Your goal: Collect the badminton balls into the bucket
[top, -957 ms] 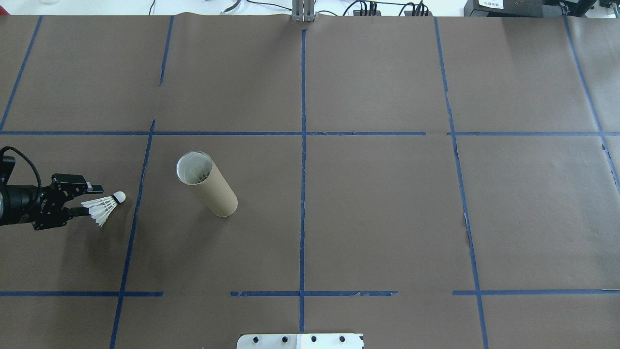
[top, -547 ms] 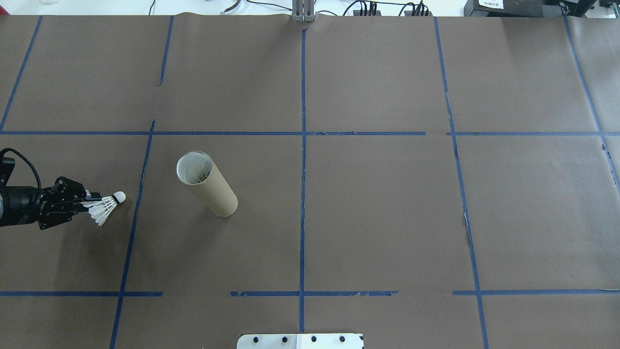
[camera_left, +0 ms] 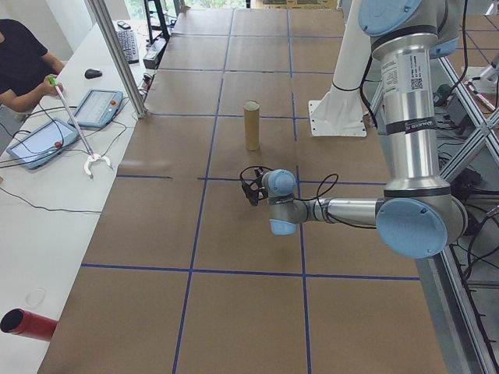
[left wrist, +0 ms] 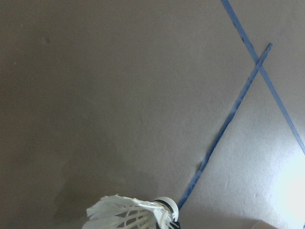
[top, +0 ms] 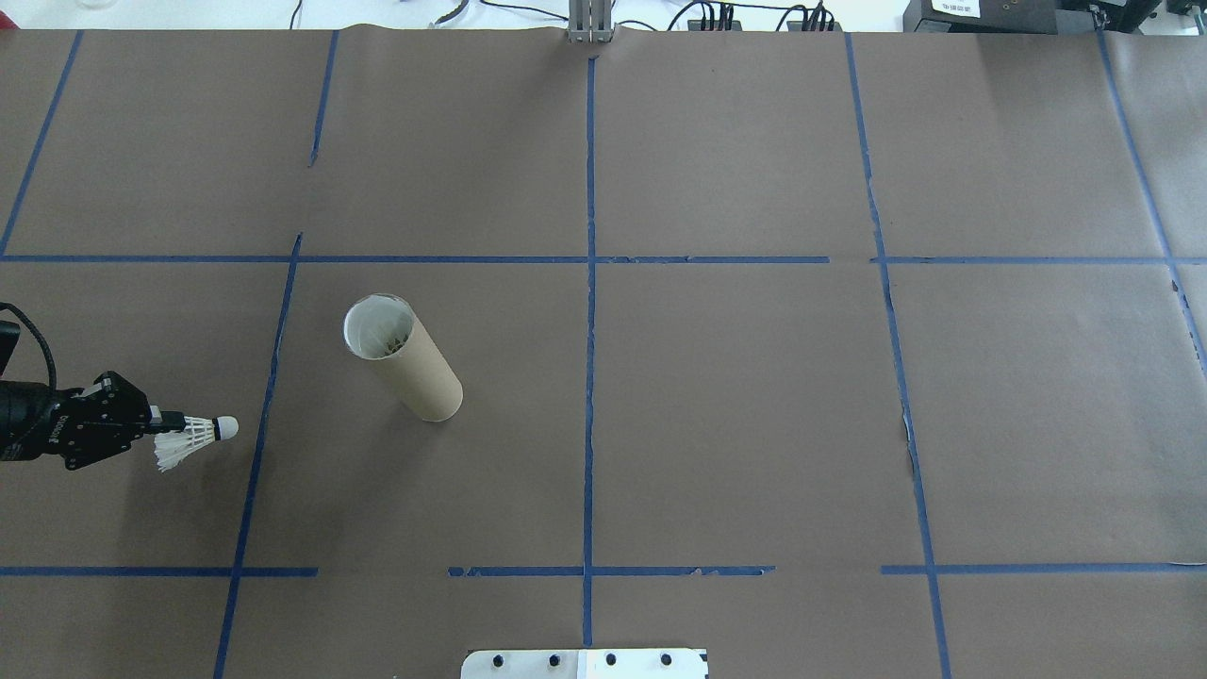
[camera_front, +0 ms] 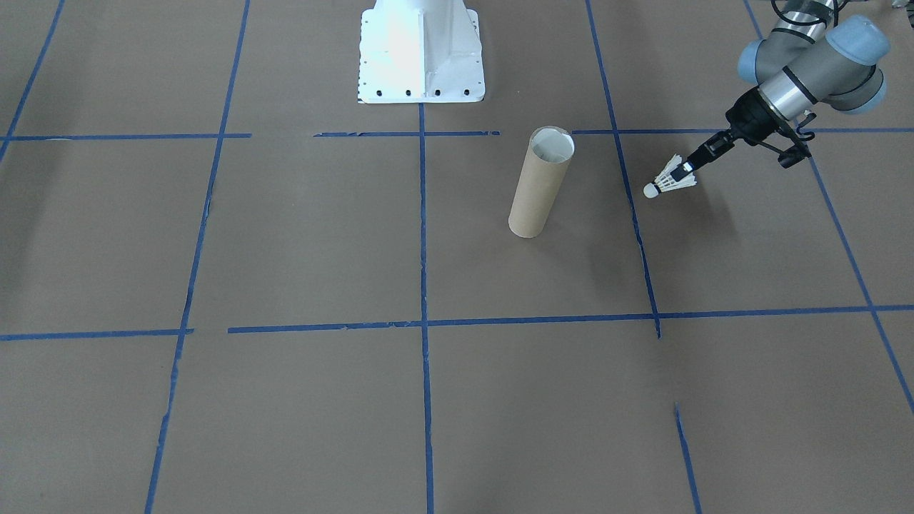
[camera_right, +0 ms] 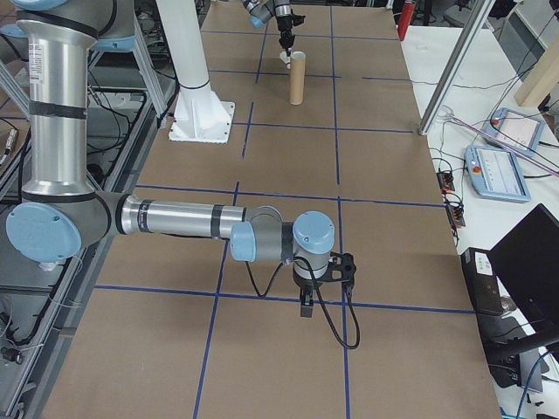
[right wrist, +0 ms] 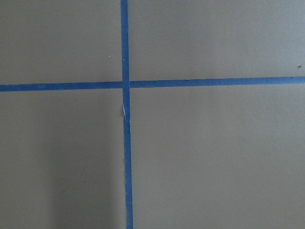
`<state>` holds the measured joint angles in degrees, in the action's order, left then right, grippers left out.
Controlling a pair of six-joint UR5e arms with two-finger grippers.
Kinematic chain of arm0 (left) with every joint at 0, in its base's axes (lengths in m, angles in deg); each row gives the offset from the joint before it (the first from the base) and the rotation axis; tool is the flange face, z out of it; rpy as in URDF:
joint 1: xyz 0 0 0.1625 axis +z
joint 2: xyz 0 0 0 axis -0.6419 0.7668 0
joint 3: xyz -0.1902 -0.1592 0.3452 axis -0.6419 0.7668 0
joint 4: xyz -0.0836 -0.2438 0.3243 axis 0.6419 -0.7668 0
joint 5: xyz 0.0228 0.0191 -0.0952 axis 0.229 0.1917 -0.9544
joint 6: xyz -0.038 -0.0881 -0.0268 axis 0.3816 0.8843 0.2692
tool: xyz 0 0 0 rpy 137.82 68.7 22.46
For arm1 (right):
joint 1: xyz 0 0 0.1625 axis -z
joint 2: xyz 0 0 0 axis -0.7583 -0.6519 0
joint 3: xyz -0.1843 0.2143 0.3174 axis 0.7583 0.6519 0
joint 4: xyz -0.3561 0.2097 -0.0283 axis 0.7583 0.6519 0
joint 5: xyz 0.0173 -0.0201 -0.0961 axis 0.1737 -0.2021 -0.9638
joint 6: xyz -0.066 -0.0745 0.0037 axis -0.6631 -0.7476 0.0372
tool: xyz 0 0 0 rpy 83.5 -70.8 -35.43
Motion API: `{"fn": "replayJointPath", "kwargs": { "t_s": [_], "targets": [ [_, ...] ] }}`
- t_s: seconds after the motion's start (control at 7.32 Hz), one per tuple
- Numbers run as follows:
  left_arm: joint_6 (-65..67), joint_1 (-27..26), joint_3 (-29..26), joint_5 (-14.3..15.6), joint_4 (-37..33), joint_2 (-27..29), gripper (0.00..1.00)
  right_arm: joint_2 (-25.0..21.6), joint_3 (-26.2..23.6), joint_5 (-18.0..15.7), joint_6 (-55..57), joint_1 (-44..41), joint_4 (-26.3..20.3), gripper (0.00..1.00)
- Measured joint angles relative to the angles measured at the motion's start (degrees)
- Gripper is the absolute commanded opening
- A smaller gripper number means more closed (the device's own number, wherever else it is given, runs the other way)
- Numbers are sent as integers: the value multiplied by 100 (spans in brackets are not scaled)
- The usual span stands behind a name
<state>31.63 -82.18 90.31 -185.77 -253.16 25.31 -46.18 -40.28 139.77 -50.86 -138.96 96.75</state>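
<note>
The left jaws [top: 168, 420] are pinched nearly shut on the feather skirt of the shuttlecock [top: 193, 439], cork tip leading toward 3 o'clock in the overhead view, probably so it can enter the tube cork-first. The tube [top: 404, 356] stands open-mouthed on the surface [top: 754, 424], well apart at 2 o'clock from the shuttlecock. Whether the right jaws [camera_right: 306, 307], low over the surface, are open I cannot tell.

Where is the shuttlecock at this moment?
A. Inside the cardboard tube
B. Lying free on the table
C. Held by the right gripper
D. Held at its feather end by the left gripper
D: the left gripper is shut on the feathers of the shuttlecock, beside the upright tube.
</note>
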Motion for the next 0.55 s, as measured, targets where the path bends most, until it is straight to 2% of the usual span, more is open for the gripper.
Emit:
{"fn": "replayJointPath", "kwargs": {
  "t_s": [0.27, 0.41, 0.55],
  "targets": [
    [-16, -327, 294, -633, 85, 10, 0, 0, 0, 0, 0, 0, 0, 100],
    [-165, -424, 605, -802, 375, 21, 0, 0, 0, 0, 0, 0, 0, 100],
    [-580, -561, 1059, -921, 987, 37, 0, 0, 0, 0, 0, 0, 0, 100]
  ]
}}
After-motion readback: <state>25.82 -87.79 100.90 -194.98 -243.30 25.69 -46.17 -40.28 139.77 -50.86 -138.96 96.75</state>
